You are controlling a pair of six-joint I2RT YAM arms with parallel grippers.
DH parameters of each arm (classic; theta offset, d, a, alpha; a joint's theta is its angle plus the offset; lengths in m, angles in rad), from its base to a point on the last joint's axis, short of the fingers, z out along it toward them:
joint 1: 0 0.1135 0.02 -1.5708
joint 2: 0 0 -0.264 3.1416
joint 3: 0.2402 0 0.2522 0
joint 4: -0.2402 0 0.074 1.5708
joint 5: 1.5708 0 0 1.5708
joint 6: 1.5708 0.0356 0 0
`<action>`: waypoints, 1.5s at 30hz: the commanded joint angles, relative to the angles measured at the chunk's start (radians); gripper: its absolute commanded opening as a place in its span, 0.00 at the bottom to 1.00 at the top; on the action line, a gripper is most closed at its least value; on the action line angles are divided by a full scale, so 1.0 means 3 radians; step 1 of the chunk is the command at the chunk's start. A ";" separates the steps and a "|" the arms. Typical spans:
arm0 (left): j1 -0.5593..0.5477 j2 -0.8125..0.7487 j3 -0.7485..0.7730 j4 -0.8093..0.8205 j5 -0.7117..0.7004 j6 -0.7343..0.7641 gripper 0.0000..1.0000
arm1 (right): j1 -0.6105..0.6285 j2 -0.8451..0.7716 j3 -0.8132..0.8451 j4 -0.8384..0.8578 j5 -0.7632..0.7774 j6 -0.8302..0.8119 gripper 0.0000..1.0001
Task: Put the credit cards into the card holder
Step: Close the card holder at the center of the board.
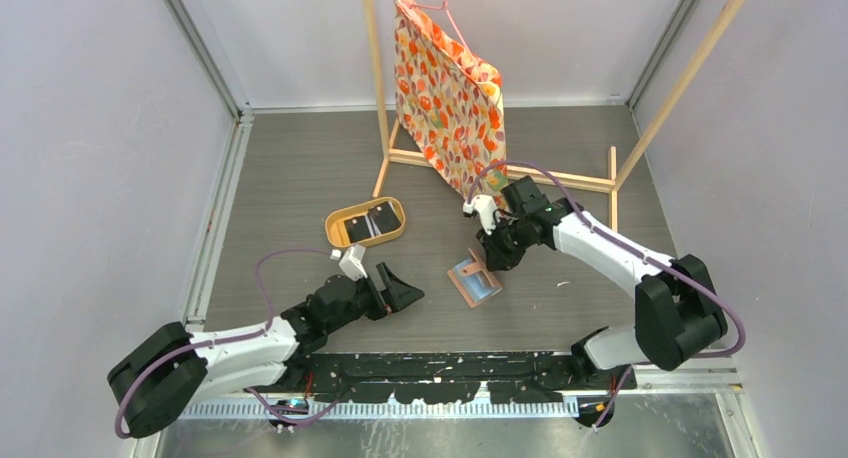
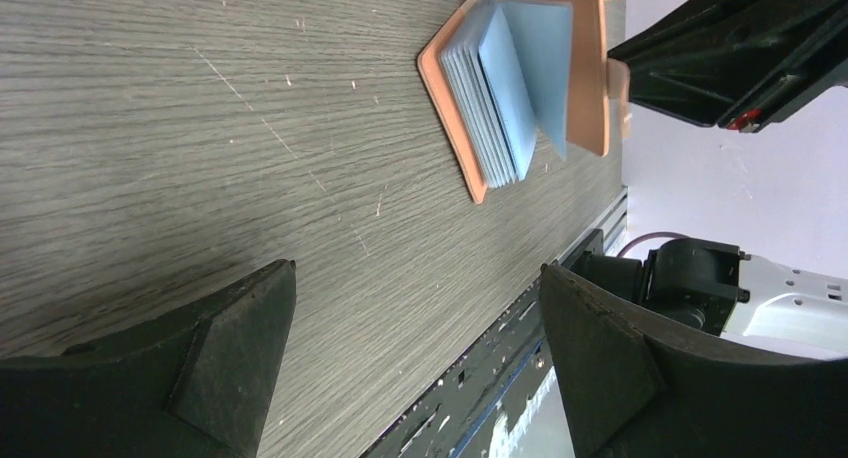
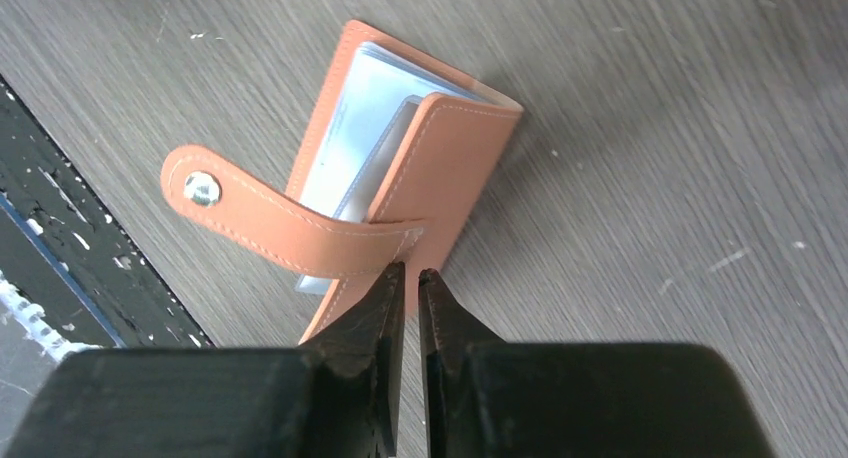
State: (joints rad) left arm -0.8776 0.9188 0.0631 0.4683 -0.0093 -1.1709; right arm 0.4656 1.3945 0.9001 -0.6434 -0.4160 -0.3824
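Low over the tabletop (image 1: 300,168), right hand (image 3: 410,278) nearly closed at the card holder (image 3: 450,158), grip unclear; left hand (image 2: 417,268) wide open, empty.

Smooth matt stitched leather card holder (image 3: 450,168) with shiny metal snap (image 3: 202,188) on scratched grey wood-grain table (image 3: 650,128)

Top view: bare desk (image 1: 300,168) lies open at left and lower centre, while the wooden rack (image 1: 560,181) and hanging bag (image 1: 450,98) block the upper centre. The tray (image 1: 330,223), left claw (image 1: 400,285) and right claw (image 1: 490,263) crowd the card holder (image 1: 478,286). This leaves approaches from the left, front and lower right.
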 commanded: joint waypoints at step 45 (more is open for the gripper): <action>-0.0347 0.2518 0.1175 0.0869 -0.0146 0.0033 0.56 | 0.0435 0.0865 0.0344 -0.0054 0.0086 0.0244 0.24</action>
State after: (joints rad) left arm -0.9802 1.6283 0.4213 0.7452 -0.0429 -1.1748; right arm 0.5880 1.6283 0.9913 -0.6701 -0.4053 -0.3103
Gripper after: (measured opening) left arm 0.571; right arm 0.240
